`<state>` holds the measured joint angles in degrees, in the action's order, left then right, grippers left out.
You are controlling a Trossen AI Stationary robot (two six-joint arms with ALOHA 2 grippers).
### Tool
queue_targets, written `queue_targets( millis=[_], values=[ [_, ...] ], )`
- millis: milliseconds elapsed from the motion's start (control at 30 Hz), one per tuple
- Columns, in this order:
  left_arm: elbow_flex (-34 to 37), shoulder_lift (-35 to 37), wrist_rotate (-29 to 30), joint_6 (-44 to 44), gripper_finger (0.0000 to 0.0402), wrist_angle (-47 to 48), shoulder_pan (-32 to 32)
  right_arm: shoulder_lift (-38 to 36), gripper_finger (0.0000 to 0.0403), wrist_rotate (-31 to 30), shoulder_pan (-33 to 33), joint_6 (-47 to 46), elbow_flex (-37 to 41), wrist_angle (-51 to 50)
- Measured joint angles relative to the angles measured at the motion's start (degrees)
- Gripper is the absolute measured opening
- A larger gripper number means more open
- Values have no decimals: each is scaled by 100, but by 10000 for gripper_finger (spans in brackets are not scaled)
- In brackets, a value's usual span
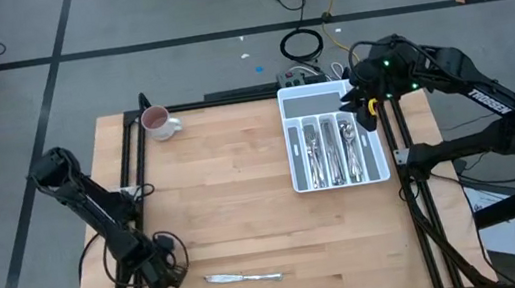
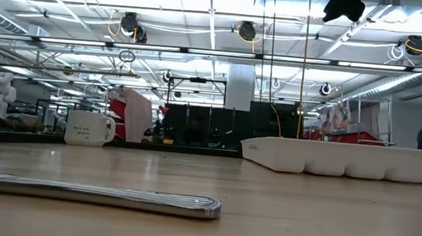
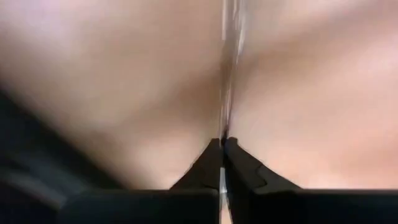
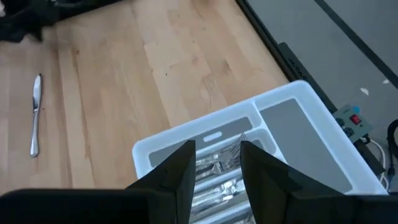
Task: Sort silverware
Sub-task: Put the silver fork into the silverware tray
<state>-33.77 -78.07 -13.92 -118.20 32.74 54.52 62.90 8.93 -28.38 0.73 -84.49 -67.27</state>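
Silverware is seen in two places on the large pale wooden table (image 1: 245, 196). Most of the shiny metal pieces (image 1: 330, 152) are packed lengthwise in the three long compartments of the white compartmented plastic tray (image 1: 297, 149), which is set at the table's far right; its crosswise compartment at the far end holds nothing that can be made out. One slim silver table knife (image 1: 244, 278) lies flat and alone near the table's near edge, left of centre, well apart from the tray.

Two dark arms are mounted at the table's sides. The right arm is bent over the far right corner, and the right gripper (image 4: 217, 163) is held above the tray's far end with its two dark fingers (image 4: 177, 171) parted by a moderate gap; nothing is gripped between them, and cutlery in the tray is seen through the gap. The left arm is folded down at the near left corner, and the left gripper (image 3: 222, 147) is lowered close to the tabletop just left of the knife's end. Its fingertips (image 3: 211, 158) are pressed together, and a thin blurred shiny streak is seen running away from them; the knife is not pinched.

A pink-and-white ceramic mug (image 1: 158, 123) stands upright at the far left corner.
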Motion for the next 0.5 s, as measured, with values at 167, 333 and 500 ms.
queue_targets(
  millis=[167,333,500],
  values=[
    [-377,289,1004,1,1,-12,-451,89,116,20,0,1,2,381],
    [-508,612,2053,10,1,28,-1015,354,116,23,0,145,2,648],
    [-583,993,3343,733,1,8,-1702,693,116,924,-4,400,371,1045]
  ],
)
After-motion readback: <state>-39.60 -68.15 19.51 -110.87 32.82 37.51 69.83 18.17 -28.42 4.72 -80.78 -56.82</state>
